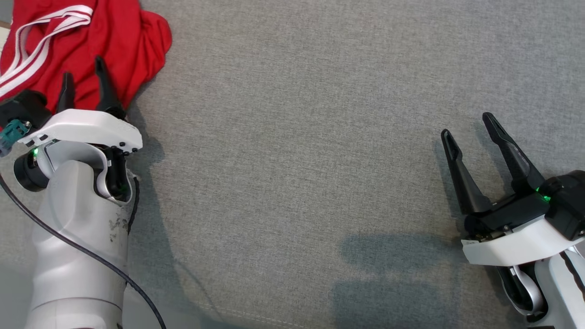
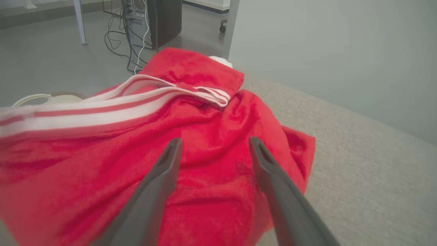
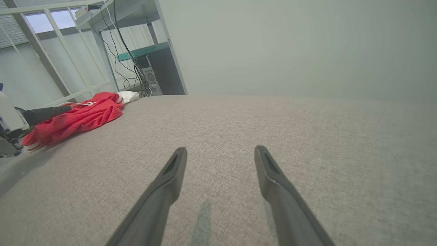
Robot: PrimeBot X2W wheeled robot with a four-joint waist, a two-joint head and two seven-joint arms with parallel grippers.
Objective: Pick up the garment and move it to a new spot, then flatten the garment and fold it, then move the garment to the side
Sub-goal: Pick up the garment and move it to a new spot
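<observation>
Garment, red with white stripes, lies bunched in a heap at the far left corner of the grey padded surface, part of it running past the left edge of the head view. The left hand is right at it: its two dark fingers stand wide apart with nothing between them, their tips over the near edge of the cloth and pointing into the heap. Whether they touch the fabric cannot be told. From this hand the garment lies straight ahead and a little to the left. The heap is too crumpled to show a clear long axis, though the white stripes run slantwise from its far side toward the left edge. The right hand, also spread wide and empty, hovers by the near right edge, well apart from the garment with bare grey surface between. By this layout the pick-up falls to the left arm, probably a short push forward and down into the nearest fold.
</observation>
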